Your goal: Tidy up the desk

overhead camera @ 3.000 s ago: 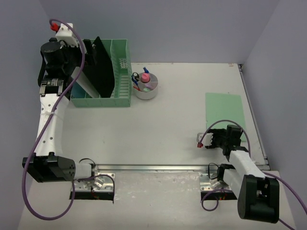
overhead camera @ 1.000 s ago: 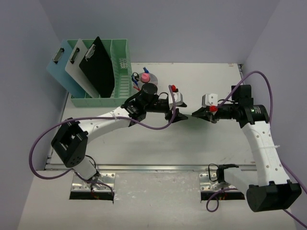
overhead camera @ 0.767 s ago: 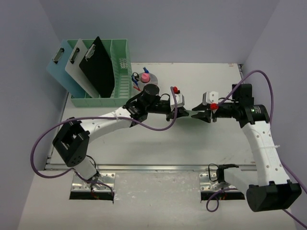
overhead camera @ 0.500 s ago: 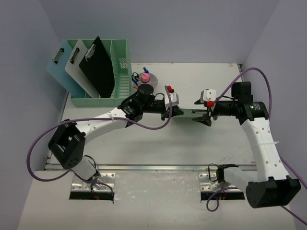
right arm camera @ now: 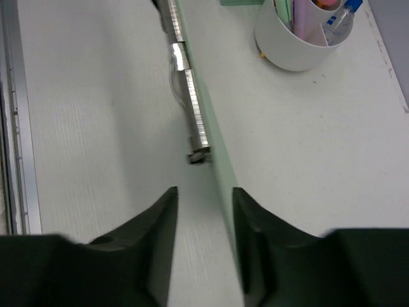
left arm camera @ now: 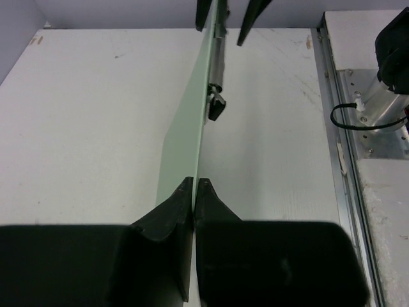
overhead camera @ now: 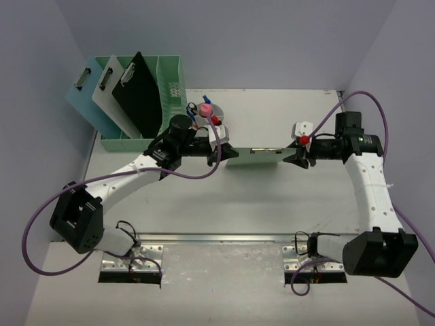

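A mint-green clipboard [overhead camera: 255, 156] hangs on edge above the white desk [overhead camera: 272, 204], between the two arms. My left gripper [overhead camera: 225, 153] is shut on its left end; in the left wrist view the jaws [left arm camera: 193, 184] pinch the thin board [left arm camera: 185, 128], and its metal clip [left arm camera: 217, 70] shows further along. My right gripper [overhead camera: 297, 155] stands open at the board's right end. In the right wrist view [right arm camera: 203, 195] the board [right arm camera: 214, 141] runs between the spread fingers, close beside the right one, with a wide gap to the left finger [right arm camera: 167, 204].
A mint-green file rack [overhead camera: 173, 132] at the back left holds blue, white and black clipboards [overhead camera: 139, 95]. A white cup [right arm camera: 291, 45] of pens stands just behind the left arm [overhead camera: 122, 180]. A metal rail [overhead camera: 224, 238] runs along the desk's front edge.
The green clipboard passed from the right gripper to the left. The left shut on it and drew it leftward; the right opened and pulled back to the right.
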Motion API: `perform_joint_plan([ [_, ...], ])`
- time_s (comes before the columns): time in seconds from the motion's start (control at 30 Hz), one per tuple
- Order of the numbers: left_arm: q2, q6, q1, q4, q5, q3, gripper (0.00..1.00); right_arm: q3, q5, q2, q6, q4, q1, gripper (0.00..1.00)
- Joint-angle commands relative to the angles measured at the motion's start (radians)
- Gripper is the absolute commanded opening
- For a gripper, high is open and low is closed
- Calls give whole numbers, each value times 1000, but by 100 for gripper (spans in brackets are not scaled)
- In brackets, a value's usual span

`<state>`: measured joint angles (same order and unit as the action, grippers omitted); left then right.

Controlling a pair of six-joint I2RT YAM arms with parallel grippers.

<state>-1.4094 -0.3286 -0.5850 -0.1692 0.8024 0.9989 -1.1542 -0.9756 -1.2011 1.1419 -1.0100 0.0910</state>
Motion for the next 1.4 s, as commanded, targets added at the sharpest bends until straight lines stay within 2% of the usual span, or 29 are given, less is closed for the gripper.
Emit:
perform_joint_plan([
  [0.0,35,-10,-1,-4,38,-2,0,-44,-92,-5,9,7,7,33],
  [0.07,36,-3,1,-6,41,3,3,-42,-112,-8,10,14,6,23],
  [0.17,35,2,1,-6,46,7,24,-62,-136,-21,36,-30,7,3],
  [0.2,32,11,1,-7,52,17,43,-76,-152,-29,45,-45,6,1],
  [0.23,32,13,1,-6,55,21,50,-81,-159,-32,74,-62,7,1],
  [0.27,32,13,1,0,63,29,62,-94,-169,-37,91,-96,6,1],
  [0.37,32,-12,1,8,75,63,68,-110,-173,-44,122,-128,6,1],
  [0.53,15,-95,-15,72,84,148,67,-125,-173,-55,174,-167,6,1],
  [0.7,-11,-203,-58,143,104,234,60,-121,-178,-52,206,-173,6,1],
  [0.8,-26,-222,-81,157,107,251,53,-122,-181,-52,209,-174,6,1],
  [0.9,-72,-242,-93,215,103,277,51,-119,-181,-49,216,-177,6,1],
  [1.2,-151,-234,-104,257,40,343,46,-113,-178,-45,239,-190,7,1],
  [1.3,-166,-227,-104,261,24,362,39,-111,-176,-43,240,-190,6,1],
  [1.37,-166,-224,-104,264,27,366,31,-107,-176,-43,242,-190,6,1],
])
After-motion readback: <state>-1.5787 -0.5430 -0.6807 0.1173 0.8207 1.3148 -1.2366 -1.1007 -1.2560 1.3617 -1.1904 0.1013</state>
